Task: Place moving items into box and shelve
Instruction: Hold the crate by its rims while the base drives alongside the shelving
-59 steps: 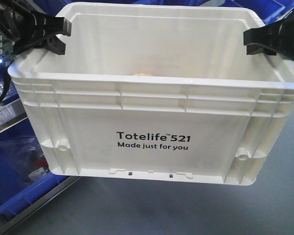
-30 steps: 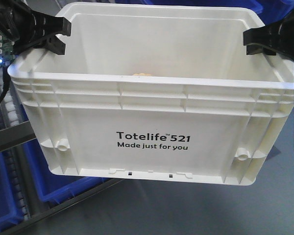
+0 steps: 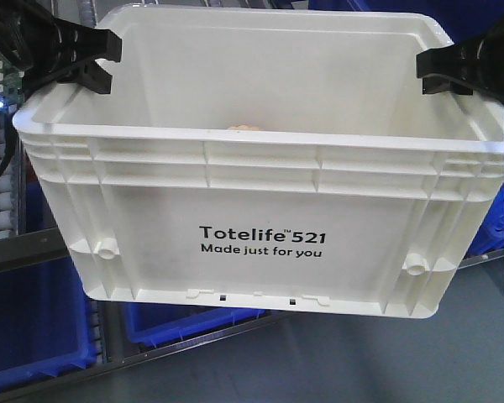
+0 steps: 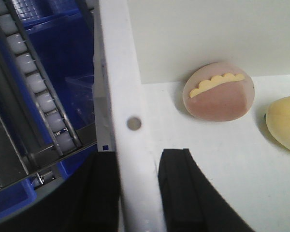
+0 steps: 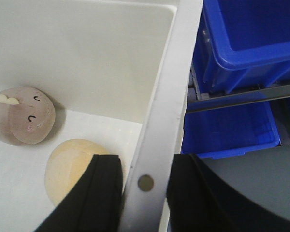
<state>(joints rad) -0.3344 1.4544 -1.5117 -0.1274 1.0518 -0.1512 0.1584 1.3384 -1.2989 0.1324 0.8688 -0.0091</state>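
Observation:
The white box (image 3: 260, 168), printed "Totelife 521", hangs in the air between both arms. My left gripper (image 3: 92, 63) is shut on its left rim (image 4: 121, 87), with one finger inside the wall and one outside (image 4: 137, 159). The right rim (image 5: 169, 96) is clamped the same way by my right gripper (image 5: 144, 166), which shows at the box's far end (image 3: 441, 71) in the front view. On the box floor lie two moving items: a pinkish bun (image 4: 218, 92) (image 5: 21, 116) and a pale yellow one (image 4: 285, 121) (image 5: 70, 166). The tan top of an item (image 3: 242, 128) peeks over the front rim.
Blue bins (image 5: 241, 38) (image 5: 227, 130) sit on shelf levels right of the box. A roller track (image 4: 38, 92) and more blue bins (image 3: 34, 327) lie left and below. A metal shelf rail (image 3: 34, 243) crosses behind the box, with grey floor (image 3: 361, 361) beneath.
The box and both grippers keep their place in the front view. Behind them, the shelf rails and blue bins have slid to the right and fill more of the background.

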